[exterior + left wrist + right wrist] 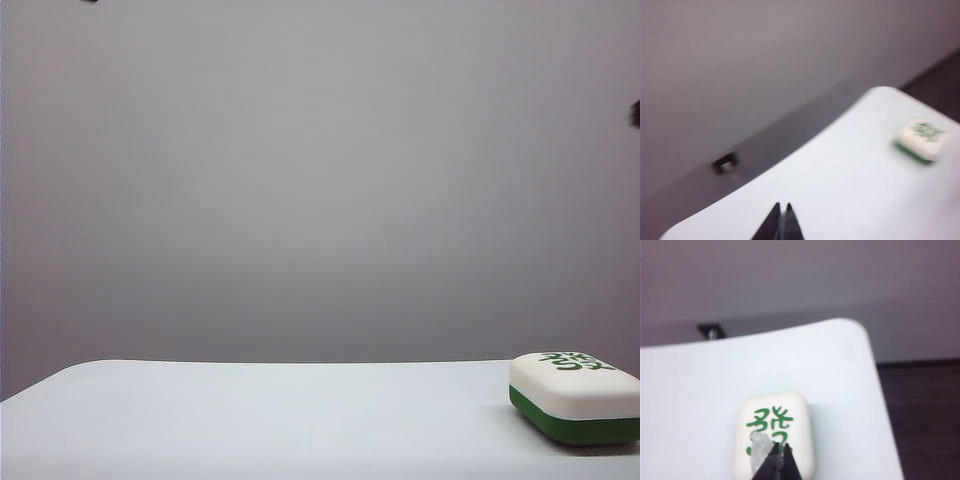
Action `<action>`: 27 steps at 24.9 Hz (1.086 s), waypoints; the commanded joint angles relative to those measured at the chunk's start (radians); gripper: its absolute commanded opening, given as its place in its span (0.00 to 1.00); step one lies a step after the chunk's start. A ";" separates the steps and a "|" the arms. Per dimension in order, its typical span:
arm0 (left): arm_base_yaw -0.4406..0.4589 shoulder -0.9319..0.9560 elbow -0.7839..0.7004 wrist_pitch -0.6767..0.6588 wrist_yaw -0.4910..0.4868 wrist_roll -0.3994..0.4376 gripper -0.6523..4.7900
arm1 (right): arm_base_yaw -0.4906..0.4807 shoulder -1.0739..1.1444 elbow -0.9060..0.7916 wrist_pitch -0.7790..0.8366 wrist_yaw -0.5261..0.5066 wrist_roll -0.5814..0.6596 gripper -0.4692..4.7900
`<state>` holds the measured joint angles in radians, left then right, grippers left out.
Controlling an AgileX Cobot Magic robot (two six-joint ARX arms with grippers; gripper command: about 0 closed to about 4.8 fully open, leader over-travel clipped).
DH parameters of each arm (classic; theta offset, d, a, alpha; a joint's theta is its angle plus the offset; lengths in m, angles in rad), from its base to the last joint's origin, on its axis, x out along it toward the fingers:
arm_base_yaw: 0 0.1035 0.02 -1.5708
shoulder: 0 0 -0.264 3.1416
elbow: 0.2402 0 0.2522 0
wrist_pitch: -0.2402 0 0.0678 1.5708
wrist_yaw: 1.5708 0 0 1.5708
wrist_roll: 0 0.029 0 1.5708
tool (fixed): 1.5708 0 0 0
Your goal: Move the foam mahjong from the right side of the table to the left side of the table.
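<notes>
My right claw (779,452), tips pressed together, hovers over the foam mahjong (775,432) on the bench (690,400); my left claw (781,212), also pressed together, waits well apart. The block is probably soft and light; I'd pinch its long sides.

A plain grey matte wall (320,180) fills the background ahead of the jaws. A small dark rectangular fitting (725,163) sits low on it. Dark floor (920,415) lies beside the tabletop's edge.

Low table-edge view (wrist cameras overhead)
</notes>
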<state>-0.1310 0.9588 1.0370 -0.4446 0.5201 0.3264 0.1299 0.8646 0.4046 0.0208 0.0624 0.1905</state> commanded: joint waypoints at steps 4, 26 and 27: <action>-0.002 0.018 0.109 -0.147 0.034 0.055 0.11 | -0.115 0.350 0.194 0.014 -0.330 -0.011 0.08; -0.336 0.082 0.168 -0.285 -0.343 -0.031 0.11 | -0.213 0.705 0.334 -0.100 -0.274 -0.150 0.08; -0.336 0.082 0.168 -0.280 -0.341 -0.034 0.11 | -0.213 0.725 0.334 -0.097 -0.274 -0.150 0.08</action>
<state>-0.4675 1.0443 1.1992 -0.7467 0.1787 0.2966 -0.0834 1.5707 0.7353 -0.0925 -0.2172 0.0433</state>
